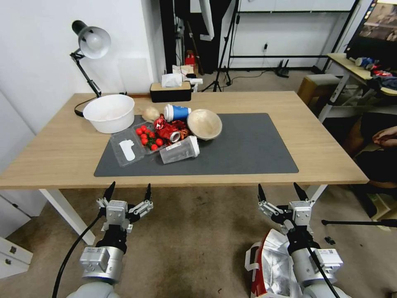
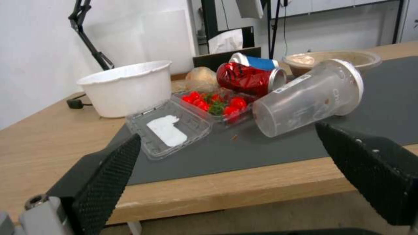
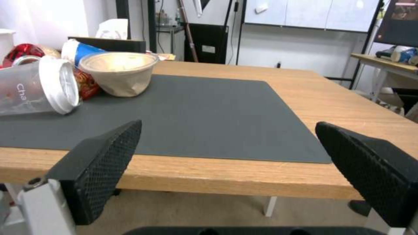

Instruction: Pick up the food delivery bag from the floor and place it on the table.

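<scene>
— So, where's the food delivery bag (image 1: pixel 271 265)?
— On the floor (image 1: pixel 194 240), right under the right arm, just behind the right tool (image 1: pixel 283 190). Its silver foil lining faces up, a white strap handle hanging off the left side.
— And the tools?
— Both hang below the near edge of the counter (image 1: pixel 62 153), fingers spread wide, gripping nothing. The left tool (image 1: pixel 128 191) sits well apart from the bag, across the carpet.
— What lies ahead of the left tool?
— In its wrist view, a clear plastic cup (image 2: pixel 305 98) on its side, a crushed red can (image 2: pixel 248 78) beyond it, and an open clamshell tray of cherry tomatoes (image 2: pixel 213 102). A white bowl (image 2: pixel 128 86) stands farther off, beside the tray.
— Ahead of the right one?
— A bare stretch of the dark grey mat (image 3: pixel 209 114), with a tan paper bowl (image 3: pixel 120 73) tipped toward it on the far side.
</scene>
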`<state>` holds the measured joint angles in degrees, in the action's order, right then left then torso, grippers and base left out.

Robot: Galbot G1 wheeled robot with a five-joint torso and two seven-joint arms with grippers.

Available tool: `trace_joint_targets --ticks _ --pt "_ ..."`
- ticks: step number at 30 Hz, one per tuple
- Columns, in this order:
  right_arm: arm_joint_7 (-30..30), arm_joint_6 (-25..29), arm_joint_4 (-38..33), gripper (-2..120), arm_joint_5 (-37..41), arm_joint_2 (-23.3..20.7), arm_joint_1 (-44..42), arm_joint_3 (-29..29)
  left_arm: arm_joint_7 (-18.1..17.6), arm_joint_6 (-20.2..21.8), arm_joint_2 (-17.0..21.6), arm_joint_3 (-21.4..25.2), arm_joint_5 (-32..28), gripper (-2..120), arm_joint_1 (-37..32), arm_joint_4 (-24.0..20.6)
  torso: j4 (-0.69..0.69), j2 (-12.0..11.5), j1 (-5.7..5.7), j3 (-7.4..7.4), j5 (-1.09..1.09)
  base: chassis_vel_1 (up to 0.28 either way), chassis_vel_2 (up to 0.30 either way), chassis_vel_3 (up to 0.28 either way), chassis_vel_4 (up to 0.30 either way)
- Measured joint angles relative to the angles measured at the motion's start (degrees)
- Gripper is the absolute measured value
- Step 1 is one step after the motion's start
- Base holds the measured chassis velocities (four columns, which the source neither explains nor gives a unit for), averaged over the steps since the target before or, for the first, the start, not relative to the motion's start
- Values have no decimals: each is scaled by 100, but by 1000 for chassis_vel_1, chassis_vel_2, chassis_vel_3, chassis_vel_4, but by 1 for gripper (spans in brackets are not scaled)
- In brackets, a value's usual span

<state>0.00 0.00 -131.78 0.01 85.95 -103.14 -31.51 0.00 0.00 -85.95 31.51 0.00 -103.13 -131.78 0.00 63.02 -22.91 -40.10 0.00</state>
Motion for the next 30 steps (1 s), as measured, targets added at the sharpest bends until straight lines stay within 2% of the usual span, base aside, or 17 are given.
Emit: trace_joint_targets --ticks 10,11,12,13,15,17,20,30 --pt "-11 7 -13 100 59 -9 8 -16 0 0 -1 0 -1 100 2 0 0 0 0 0 3 0 0 0 0" --pt "-46 76 -153 100 317 -97 163 -261 0 -5 12 9 -18 100 41 8 -3 0 0 0 2 0 0 0 0" --pt "-51 118 -225 100 397 -129 254 -350 4 -19 23 16 -45 100 87 34 5 1 0 1 -7 0 0 0 0" --pt "-51 118 -225 100 397 -129 254 -350 4 -19 23 16 -45 100 87 34 5 1 0 1 -7 0 0 0 0" --pt "-69 143 -277 100 558 -170 421 -453 37 -188 154 141 -286 99 558 260 0 0 0 0 4 0 0 0 0" --pt "-69 145 -277 100 588 -177 449 -462 53 -253 201 182 -376 99 737 345 1 0 0 0 -1 0 0 0 0" --pt "-68 144 -277 100 644 -177 483 -459 88 -506 424 355 -774 99 1453 687 -3 0 0 0 -1 0 0 0 0" --pt "-158 211 -314 100 642 -107 462 -450 208 -975 478 430 -995 99 1525 931 1 0 0 0 -1 0 0 0 0"
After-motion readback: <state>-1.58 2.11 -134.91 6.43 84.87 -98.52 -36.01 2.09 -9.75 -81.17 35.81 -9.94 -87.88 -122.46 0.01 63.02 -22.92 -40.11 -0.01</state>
